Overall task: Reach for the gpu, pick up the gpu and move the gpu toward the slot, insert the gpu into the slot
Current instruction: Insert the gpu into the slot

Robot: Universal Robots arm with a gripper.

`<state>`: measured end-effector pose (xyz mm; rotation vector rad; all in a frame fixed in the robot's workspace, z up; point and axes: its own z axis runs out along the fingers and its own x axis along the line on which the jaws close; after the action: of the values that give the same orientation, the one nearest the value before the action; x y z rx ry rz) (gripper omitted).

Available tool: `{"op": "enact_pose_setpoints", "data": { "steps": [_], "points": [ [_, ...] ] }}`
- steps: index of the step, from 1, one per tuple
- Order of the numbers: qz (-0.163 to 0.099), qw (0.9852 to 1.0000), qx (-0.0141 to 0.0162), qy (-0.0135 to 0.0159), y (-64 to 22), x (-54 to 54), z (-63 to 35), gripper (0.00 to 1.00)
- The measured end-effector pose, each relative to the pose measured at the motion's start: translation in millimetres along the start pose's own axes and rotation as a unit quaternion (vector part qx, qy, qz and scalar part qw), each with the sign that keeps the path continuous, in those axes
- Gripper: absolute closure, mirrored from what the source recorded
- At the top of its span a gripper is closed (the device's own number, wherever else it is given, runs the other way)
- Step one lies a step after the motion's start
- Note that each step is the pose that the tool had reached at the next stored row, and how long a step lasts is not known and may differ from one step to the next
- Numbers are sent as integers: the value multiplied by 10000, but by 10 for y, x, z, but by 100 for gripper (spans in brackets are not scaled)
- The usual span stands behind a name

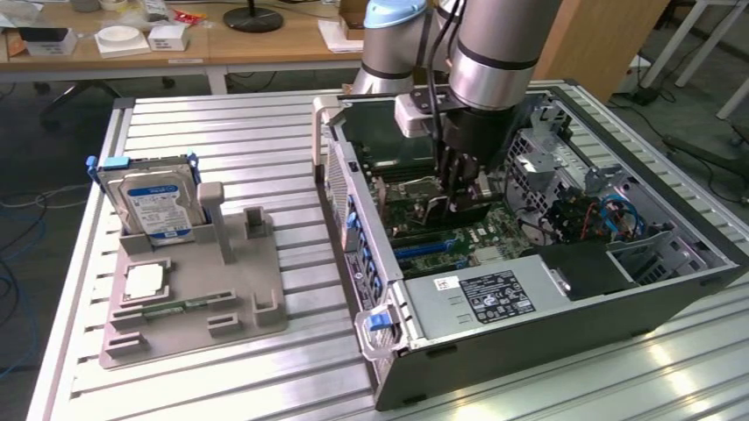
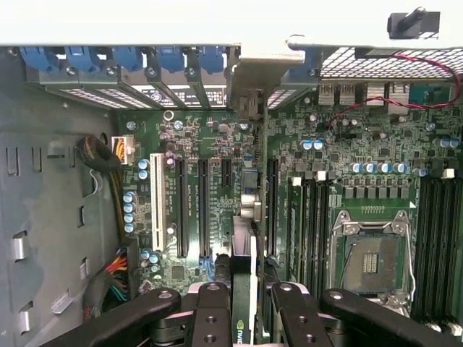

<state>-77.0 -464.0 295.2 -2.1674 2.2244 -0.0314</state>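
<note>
While the black gripper point(image 1: 459, 195) hangs low inside the open dark-grey computer case point(image 1: 655, 303), its jaws are closed on the gpu point(image 2: 242, 289), a thin black-shrouded card with a silver metal end bracket, held on edge between the black fingers point(image 2: 210, 318). The card stands upright over the green motherboard point(image 2: 289, 159), in line with the long narrow black slot point(image 2: 270, 206) just left of the square silver CPU socket point(image 2: 372, 256); I judge that edge-down hold is meant to let its contacts meet the connector squarely, though whether it is seated I cannot tell. The case lies on a ribbed aluminium counter point(image 1: 234, 132); on the exterior view's left a grey fixture tray point(image 1: 188, 303) props a silver-blue hard drive point(image 1: 150, 197). Far behind stands a wooden desk point(image 1: 269, 44).
</note>
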Motion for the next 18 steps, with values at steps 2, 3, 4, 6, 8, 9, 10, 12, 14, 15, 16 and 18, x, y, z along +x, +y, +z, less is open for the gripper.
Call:
{"op": "enact_pose_setpoints", "data": {
  "steps": [2,3,4,6,8,9,10,12,14,15,16,18],
  "points": [
    [0,10000,0,0,3,0,12,74],
    [0,10000,0,-1,4,0,18,74],
    [0,10000,0,0,5,1,24,74],
    [0,10000,0,0,6,1,35,74],
    [0,10000,0,0,8,2,46,74],
    [0,10000,0,0,9,2,52,74],
    [0,10000,0,0,10,2,57,74],
    [0,10000,0,0,14,3,69,74],
    [0,10000,0,0,17,3,79,74],
    [0,10000,0,0,17,4,85,74],
    [0,10000,0,-1,18,4,91,74],
    [0,10000,0,0,19,5,101,74]
  ]
}}
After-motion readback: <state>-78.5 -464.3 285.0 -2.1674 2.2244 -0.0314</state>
